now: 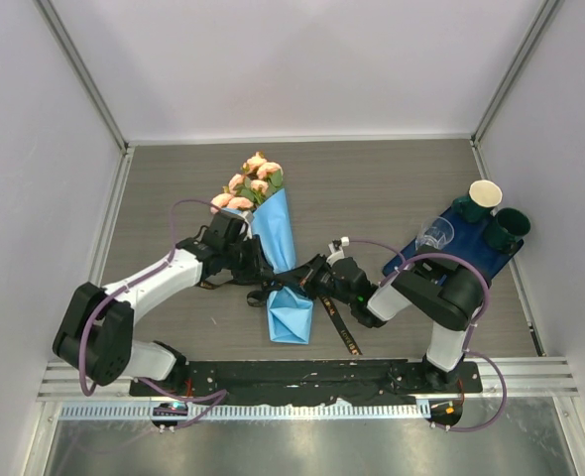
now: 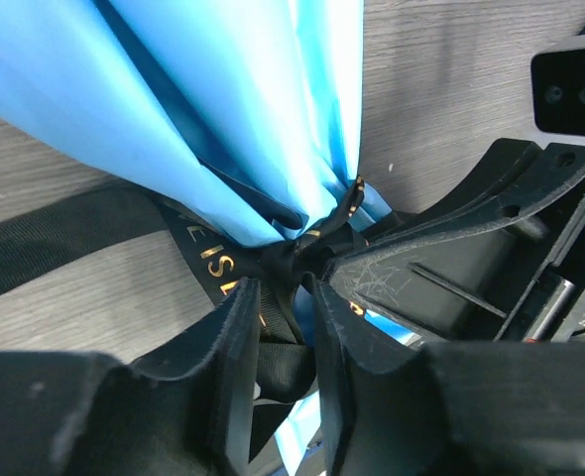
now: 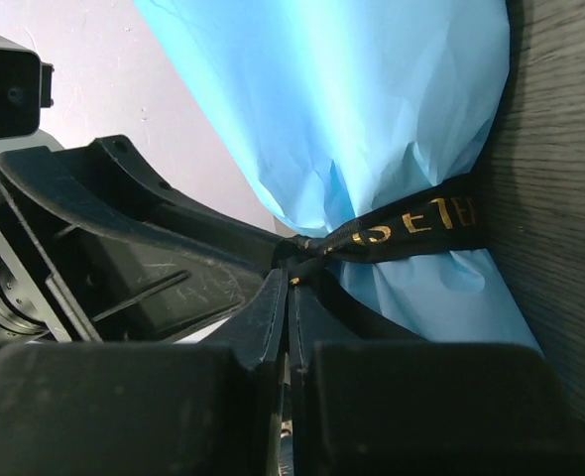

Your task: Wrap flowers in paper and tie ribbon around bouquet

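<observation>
Only the top view gives you the whole bouquet (image 1: 275,238). It lies flat on the worktop (image 1: 392,188), left of centre, between the two arms. Its long axis runs far to near, leaning a little left at the far end. The flowers (image 1: 251,183) point away from the arm bases, and the paper (image 1: 291,315) flares out at the near end, below the tie. That view also shows you a loose tail of the ribbon (image 1: 342,329) trailing toward the near edge. At the right, well apart from the bouquet, is a navy mat (image 1: 486,253) with several cups (image 1: 485,193).

The wrist views give you what the top one hides. From the left wrist you see the ribbon cinched round the gathered paper, gold lettering facing up. The left pincer (image 2: 281,302) has its jaws partly apart with ribbon bunched in the gap; you cannot tell whether the pads pinch it. From the right wrist you see the right pincer (image 3: 289,283) closed to a thin slit on a strand of ribbon just beside the knot. The two pincers sit very near each other across the tie.
</observation>
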`<state>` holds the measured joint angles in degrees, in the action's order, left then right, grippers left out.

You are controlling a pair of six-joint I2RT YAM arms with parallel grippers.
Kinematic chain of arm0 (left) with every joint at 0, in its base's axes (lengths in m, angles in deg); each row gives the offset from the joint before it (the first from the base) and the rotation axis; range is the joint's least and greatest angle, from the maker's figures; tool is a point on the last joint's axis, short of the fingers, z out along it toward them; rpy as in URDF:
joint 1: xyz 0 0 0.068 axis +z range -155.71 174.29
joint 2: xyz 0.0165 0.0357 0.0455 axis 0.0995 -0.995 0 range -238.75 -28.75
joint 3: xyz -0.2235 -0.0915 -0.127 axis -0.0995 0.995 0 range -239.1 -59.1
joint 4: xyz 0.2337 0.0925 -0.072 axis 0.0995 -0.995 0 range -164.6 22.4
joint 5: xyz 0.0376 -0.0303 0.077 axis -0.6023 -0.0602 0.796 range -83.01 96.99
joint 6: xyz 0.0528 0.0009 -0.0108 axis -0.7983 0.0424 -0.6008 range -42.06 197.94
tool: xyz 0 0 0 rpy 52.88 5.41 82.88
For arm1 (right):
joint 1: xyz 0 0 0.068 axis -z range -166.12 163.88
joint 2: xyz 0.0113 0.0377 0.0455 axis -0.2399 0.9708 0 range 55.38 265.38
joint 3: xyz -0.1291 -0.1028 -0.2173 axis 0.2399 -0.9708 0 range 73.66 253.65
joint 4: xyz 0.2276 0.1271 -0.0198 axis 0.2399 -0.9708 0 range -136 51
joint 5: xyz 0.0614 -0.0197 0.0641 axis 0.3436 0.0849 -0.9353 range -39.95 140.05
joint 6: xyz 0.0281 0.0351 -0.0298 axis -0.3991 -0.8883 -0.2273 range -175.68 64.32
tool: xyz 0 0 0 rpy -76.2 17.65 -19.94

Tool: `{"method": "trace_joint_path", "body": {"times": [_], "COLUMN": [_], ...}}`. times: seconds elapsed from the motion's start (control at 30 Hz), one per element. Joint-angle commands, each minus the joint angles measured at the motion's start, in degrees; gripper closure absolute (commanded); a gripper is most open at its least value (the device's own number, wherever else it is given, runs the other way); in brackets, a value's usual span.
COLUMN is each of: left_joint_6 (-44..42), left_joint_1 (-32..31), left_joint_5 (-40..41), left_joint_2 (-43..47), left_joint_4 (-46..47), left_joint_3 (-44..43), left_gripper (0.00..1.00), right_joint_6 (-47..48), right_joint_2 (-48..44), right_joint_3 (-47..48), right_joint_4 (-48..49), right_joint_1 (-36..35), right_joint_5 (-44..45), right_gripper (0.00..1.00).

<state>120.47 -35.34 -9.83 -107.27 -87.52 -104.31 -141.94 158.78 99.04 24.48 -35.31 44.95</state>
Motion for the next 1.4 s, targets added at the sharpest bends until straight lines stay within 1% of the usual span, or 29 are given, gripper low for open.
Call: {"method": "trace_joint_path", "body": {"times": [0.0,0.07,0.1,0.2,0.33,0.4,0.43,0.47,0.5,0.57,0.6,0.63,0.7,0.73,0.8,0.87,0.9,0.93,0.97,1.17,1.3,1.37], "left_joint_6": [-1.30,-0.95,-0.86,-1.21,-2.62,-3.23,-3.06,-2.54,-1.49,4.30,6.67,12.44,18.27,23.61,27.42,30.06,30.86,31.39,31.83,32.10,32.71,33.06], "left_joint_1": [0.10,0.01,0.09,-0.25,-0.34,-0.34,-0.34,-0.26,-0.34,-0.34,-0.52,-0.69,-0.96,-0.96,-1.22,-1.49,-1.57,-1.66,-2.01,-2.98,-3.77,-4.03], "left_joint_5": [0.91,0.82,0.74,1.78,5.12,5.74,6.35,6.36,6.36,5.14,5.30,5.91,5.48,5.22,6.87,7.24,6.80,6.71,6.89,8.55,10.40,10.75], "left_joint_2": [-0.40,-0.84,-0.67,0.73,5.38,6.18,5.84,5.31,4.53,1.29,0.31,-0.31,-0.93,-0.93,-1.54,-2.25,-2.86,-2.95,-2.87,-2.69,-2.16,-2.16], "left_joint_4": [2.43,2.61,2.61,2.96,2.61,2.35,1.74,0.60,-2.20,-6.77,-11.93,-13.55,-13.83,-13.74,-14.96,-16.02,-15.85,-15.41,-15.06,-15.41,-16.38,-16.46], "left_joint_3": [-2.42,-2.60,-2.69,-1.99,-1.11,-1.19,-2.24,-3.12,-4.17,-8.74,-10.41,-12.60,-12.45,-11.92,-11.74,-12.18,-12.09,-11.48,-11.22,-11.04,-11.30,-11.21], "left_gripper": [0.73,0.76,0.76,0.69,0.68,0.76,0.87,0.90,0.92,0.91,0.90,0.88,0.84,0.81,0.79,0.77,0.77,0.77,0.77,0.77,0.77,0.77], "right_joint_6": [1.44,1.70,1.62,1.97,3.11,3.64,3.82,4.08,4.34,4.61,4.87,5.31,6.01,6.45,7.50,8.82,9.35,9.79,10.84,13.48,14.63,14.89], "right_joint_2": [-1.18,-1.00,-1.00,-1.09,-2.14,-2.41,-2.67,-2.67,-2.67,-2.58,-2.67,-2.76,-3.02,-3.02,-3.55,-4.25,-5.30,-5.83,-6.36,-11.19,-12.95,-13.65], "right_joint_3": [-0.34,-0.34,-0.25,0.01,0.54,0.54,0.63,0.72,0.72,0.89,0.98,1.15,1.68,2.12,2.30,2.65,2.74,2.74,2.74,2.48,2.04,1.77], "right_joint_4": [2.70,2.70,2.70,2.96,1.38,0.94,0.68,0.15,-0.02,-0.20,-0.46,-0.73,-1.43,-1.52,-2.05,-3.53,-4.24,-4.94,-5.99,-12.14,-14.53,-15.49], "right_joint_1": [-0.56,-0.47,-0.56,-0.56,-0.64,-0.64,-0.64,-0.73,-0.73,-0.91,-1.00,-1.26,-1.79,-1.96,-2.49,-2.58,-2.49,-2.58,-2.58,-2.58,-2.58,-2.58], "right_joint_5": [0.71,0.71,0.62,0.36,0.27,0.27,0.27,0.36,0.36,0.36,0.44,0.79,1.06,1.15,1.50,1.59,1.59,1.67,1.76,2.73,3.26,3.17], "right_gripper": [0.95,0.97,0.98,0.98,0.98,0.97,0.97,0.97,0.97,0.97,0.97,0.97,0.97,0.97,0.96,0.93,0.90,0.85,0.84,0.72,0.70,0.71]}}
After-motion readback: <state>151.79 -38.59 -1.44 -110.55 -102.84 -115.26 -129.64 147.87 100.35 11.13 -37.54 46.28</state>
